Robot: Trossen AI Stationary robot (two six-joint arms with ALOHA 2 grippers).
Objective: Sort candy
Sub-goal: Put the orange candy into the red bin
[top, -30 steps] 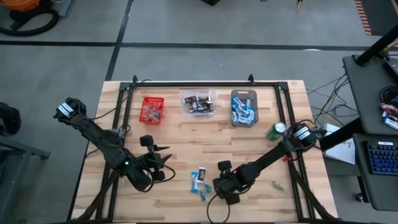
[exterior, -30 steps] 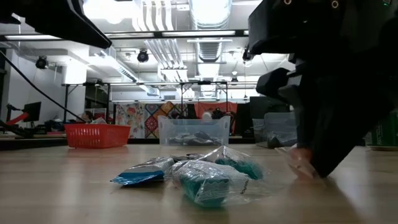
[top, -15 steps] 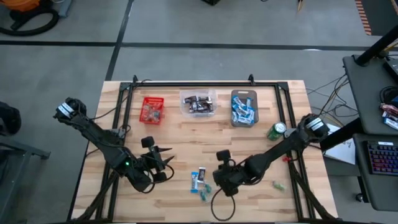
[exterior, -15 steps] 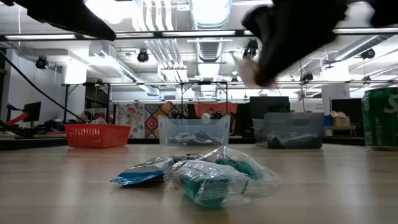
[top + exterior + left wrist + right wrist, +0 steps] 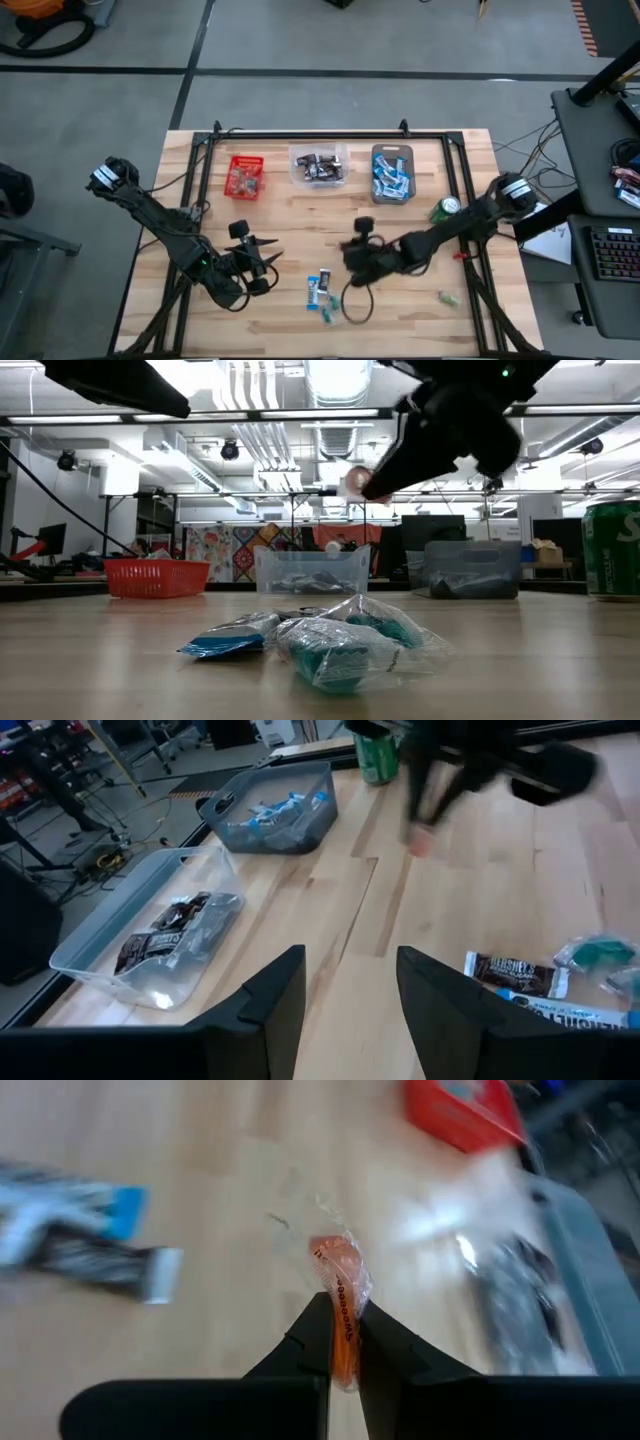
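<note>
The right pincer [image 5: 343, 1342] is clamped on a small orange-red wrapped candy [image 5: 338, 1285], held in the air above the middle of the tabletop [image 5: 300, 215]; the candy's long axis runs straight out from the fingertips. The left pincer [image 5: 350, 985] hangs with its fingers apart and empty over the tabletop's near left. More candy [image 5: 322, 292] lies near-centre.

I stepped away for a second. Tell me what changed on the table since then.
The right gripper shut on a small orange-red candy near the front edge, lifted it off the table and carried it toward the bins. The left gripper stayed open at the front left, and the candy pile and the bins did not move.
</note>
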